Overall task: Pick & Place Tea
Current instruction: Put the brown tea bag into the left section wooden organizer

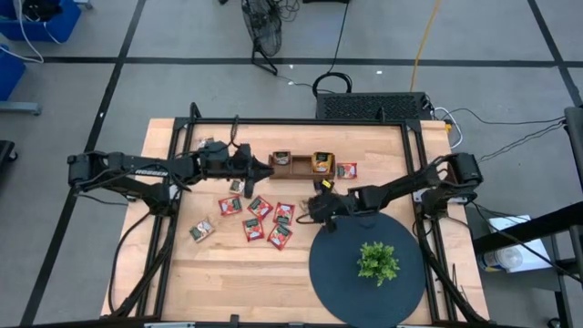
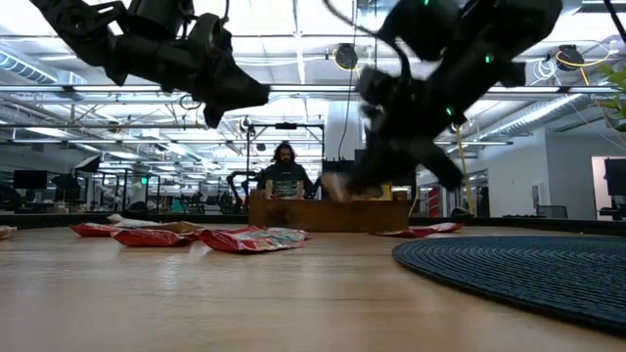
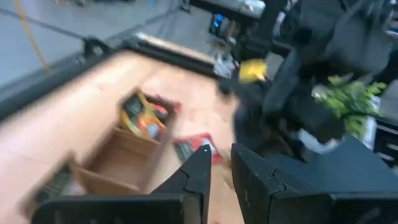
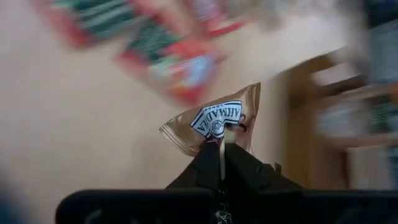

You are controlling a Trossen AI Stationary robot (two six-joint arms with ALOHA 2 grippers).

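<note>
Now the right claw (image 4: pixel 221 144) is pinched shut on one tea bag (image 4: pixel 214 121), a pale gold one with a round label. The bag sticks out past the tips, and only its near edge is caught between them. The claw hangs a little above the tabletop (image 1: pixel 228 273).

The wooden tray (image 1: pixel 303 163) lies just ahead of this claw, toward the far side of the tabletop. Its long side runs across the claw's path, so I think the bag must go forward and a bit up to get over the tray's wall. The tray slot nearest the right claw already has an orange bag (image 1: pixel 322 162) in it. The right arm is the one with the bag, so the drop is its job.

The left claw (image 1: pixel 266 166) waits at the other end of the tray, held high. Its tips are almost together with a thin gap, and nothing is in them.

More red bags (image 1: pixel 260 208) lie loose on the tabletop behind and to the side of the right claw, near the left arm. One more red bag (image 1: pixel 346 170) lies just past the tray's end.
</note>
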